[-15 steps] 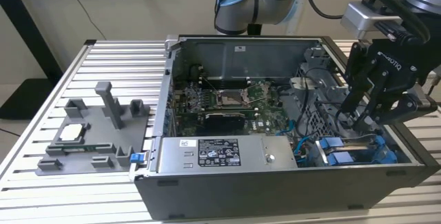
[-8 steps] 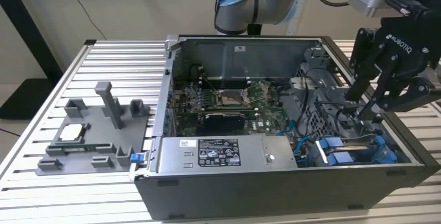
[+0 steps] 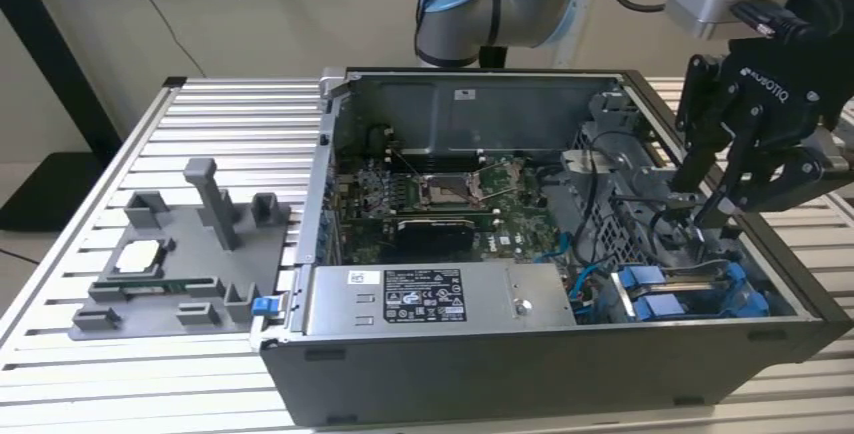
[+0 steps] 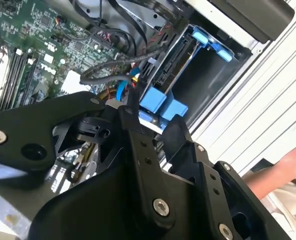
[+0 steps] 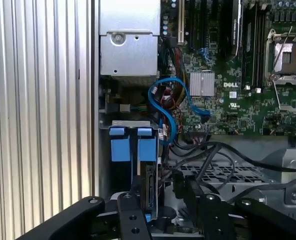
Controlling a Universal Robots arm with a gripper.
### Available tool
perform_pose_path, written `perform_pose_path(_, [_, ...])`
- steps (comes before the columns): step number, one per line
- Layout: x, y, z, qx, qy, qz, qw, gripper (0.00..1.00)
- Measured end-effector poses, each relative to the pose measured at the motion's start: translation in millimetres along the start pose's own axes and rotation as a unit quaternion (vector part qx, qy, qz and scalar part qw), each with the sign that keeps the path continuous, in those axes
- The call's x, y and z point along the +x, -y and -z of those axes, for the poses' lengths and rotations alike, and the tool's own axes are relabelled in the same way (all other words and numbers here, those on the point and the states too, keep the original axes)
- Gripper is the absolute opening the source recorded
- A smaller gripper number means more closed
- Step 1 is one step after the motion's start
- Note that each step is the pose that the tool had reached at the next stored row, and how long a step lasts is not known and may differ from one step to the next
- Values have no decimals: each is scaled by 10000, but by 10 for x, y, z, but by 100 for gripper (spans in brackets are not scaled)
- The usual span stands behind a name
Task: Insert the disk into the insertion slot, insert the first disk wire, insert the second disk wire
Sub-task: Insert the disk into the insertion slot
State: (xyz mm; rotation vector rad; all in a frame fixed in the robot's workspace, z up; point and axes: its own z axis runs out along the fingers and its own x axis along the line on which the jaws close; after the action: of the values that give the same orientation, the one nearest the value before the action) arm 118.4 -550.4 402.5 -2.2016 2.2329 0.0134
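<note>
**Open computer case (image 3: 534, 364) on a ribbed aluminium table (image 3: 80, 374); gripper (image 3: 697, 212) above the case's drive corner.**

Outside the case, toward the exterior view's left, sits a matte grey moulded fixture (image 3: 187, 254). Inside the case lie a green circuit board (image 3: 400, 194) and a long silver box (image 3: 441, 299) along the near wall. In the case's corner toward the exterior view's right, the insertion slot (image 3: 681, 289), dark grey with glossy blue tabs, holds the disk (image 4: 175, 60) standing on edge. The black fingers (image 5: 133, 215) are partly parted above it, gripping nothing.
</note>
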Motion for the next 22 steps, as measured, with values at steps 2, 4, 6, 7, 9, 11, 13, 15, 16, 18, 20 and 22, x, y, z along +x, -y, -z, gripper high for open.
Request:
perform_pose_path(2, [-46, -2, -26, 11, 0, 0, 10000, 100])
perform_pose_path(4, [-79, -3, -51, 26, 1, 1, 10000, 100])
perform_pose_path(6, [-85, -3, -79, 43, 2, 1, 10000, 100])
perform_pose_path(7, [-85, -3, -87, 46, 0, 2, 10000, 100])
perform_pose_path(9, [-85, -7, -102, 55, 0, 1, 10000, 100])
perform_pose_path(11, [-85, -14, -120, 75, 0, 1, 10000, 100])
perform_pose_path(13, [-84, -28, -139, 111, 1, 2, 9999, 100])
perform_pose_path(15, [-83, -41, -155, 156, 3, 2, 9999, 0])
perform_pose_path(16, [-83, -49, -161, 183, 3, 3, 9998, 0])
perform_pose_path(18, [-84, -59, -169, 223, 4, 3, 9998, 0])
perform_pose_path(20, [-84, -63, -173, 251, 4, 3, 9997, 0])
perform_pose_path(22, [-84, -63, -174, 281, 17, 4, 9996, 0])
